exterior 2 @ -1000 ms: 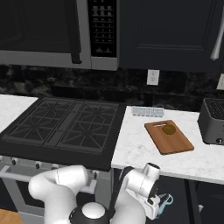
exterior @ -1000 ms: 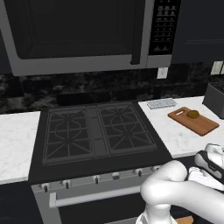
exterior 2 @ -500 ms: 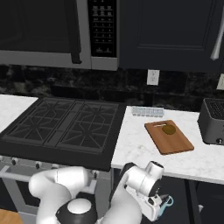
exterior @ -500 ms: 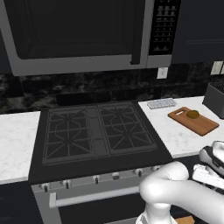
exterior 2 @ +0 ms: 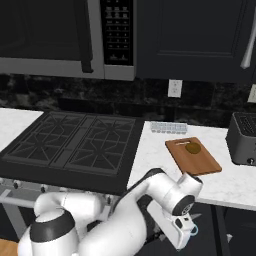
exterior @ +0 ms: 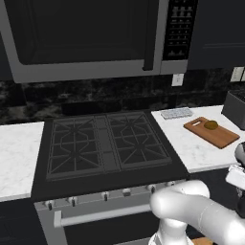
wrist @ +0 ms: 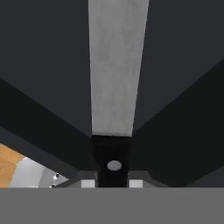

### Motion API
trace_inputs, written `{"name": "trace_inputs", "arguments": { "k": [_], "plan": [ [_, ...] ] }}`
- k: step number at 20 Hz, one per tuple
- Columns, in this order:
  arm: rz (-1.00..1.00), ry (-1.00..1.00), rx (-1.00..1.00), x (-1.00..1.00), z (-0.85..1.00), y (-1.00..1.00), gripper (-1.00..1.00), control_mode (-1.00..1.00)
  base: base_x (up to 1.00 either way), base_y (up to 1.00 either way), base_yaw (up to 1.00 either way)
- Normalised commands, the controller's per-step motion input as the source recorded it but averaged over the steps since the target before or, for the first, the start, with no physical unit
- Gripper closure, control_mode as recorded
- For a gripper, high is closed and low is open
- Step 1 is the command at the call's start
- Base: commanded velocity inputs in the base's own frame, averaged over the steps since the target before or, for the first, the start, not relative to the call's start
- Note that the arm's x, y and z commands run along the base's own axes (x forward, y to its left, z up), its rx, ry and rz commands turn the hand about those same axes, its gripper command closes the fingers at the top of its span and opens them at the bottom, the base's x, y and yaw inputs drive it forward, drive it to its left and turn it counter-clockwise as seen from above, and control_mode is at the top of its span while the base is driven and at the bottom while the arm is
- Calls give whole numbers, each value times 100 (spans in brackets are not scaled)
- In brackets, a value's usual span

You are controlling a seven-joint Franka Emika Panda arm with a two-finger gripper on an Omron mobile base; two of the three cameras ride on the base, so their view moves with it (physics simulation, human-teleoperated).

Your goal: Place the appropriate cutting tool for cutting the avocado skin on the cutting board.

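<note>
Claw (exterior 2: 186,231) low below desk (exterior 2: 150,150) edge; opening cannot be told. Cutting board (exterior 2: 193,156) with avocado (exterior 2: 193,148) lies above, farther back; long axis near-right.

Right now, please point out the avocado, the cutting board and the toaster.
avocado (exterior 2: 193,148): right base view, its top middle.
cutting board (exterior 2: 200,165): right base view, bare wood near its front.
toaster (exterior 2: 244,141): right base view, its front side.

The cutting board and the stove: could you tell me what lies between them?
Bare white counter separates the cutting board from the stove in the right base view.
</note>
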Motion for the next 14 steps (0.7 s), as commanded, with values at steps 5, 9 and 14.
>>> {"name": "trace_inputs", "arguments": {
  "k": [5, 9, 14],
  "plan": [
    [-23, 0, 0, 22, 100, -8, 100, -100, 0, 0, 0],
    [-20, 2, 0, 75, 72, -26, 100, -100, 0, 0, 0],
    [-13, 4, 4, 89, 31, -40, 100, -100, 0, 0, 0]
  ]
}}
